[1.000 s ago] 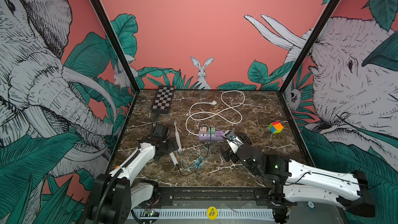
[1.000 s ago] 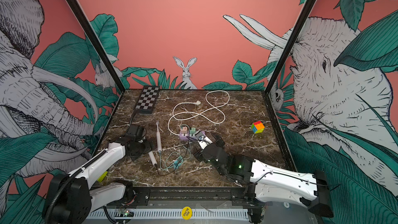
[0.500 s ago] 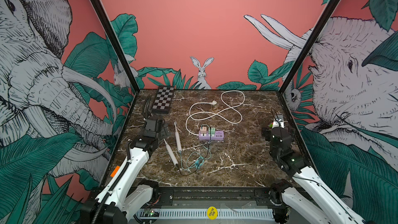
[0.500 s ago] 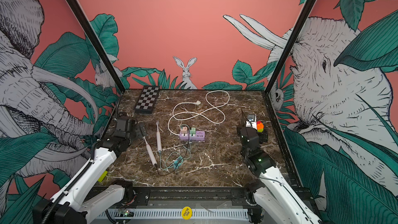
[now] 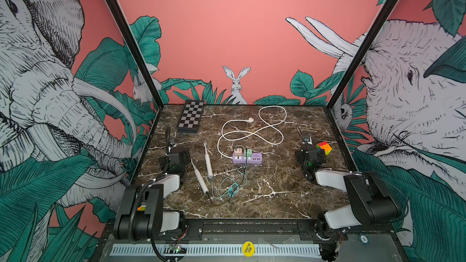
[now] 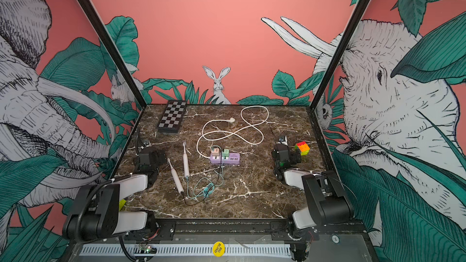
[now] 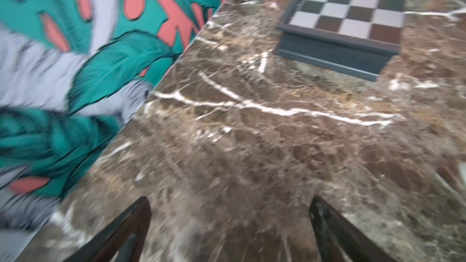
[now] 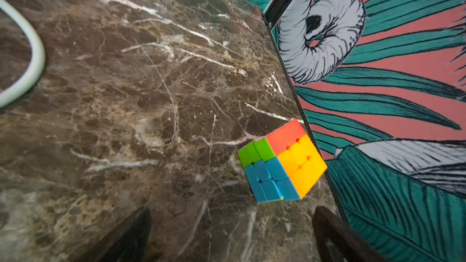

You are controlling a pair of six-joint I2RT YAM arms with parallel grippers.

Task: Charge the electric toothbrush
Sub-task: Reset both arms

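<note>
Plainly, the left gripper (image 7: 230, 199) and right gripper (image 8: 232, 209) both gape wide, holding nothing.

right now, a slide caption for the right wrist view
Open right gripper above the marble table, puzzle cube just ahead near the edge

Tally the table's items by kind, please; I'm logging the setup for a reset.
electric toothbrushes: 2
charging cables: 2
charger plugs: 2
purple power strip: 1
chessboard: 1
Rubik's cube: 1
Total: 9
</note>
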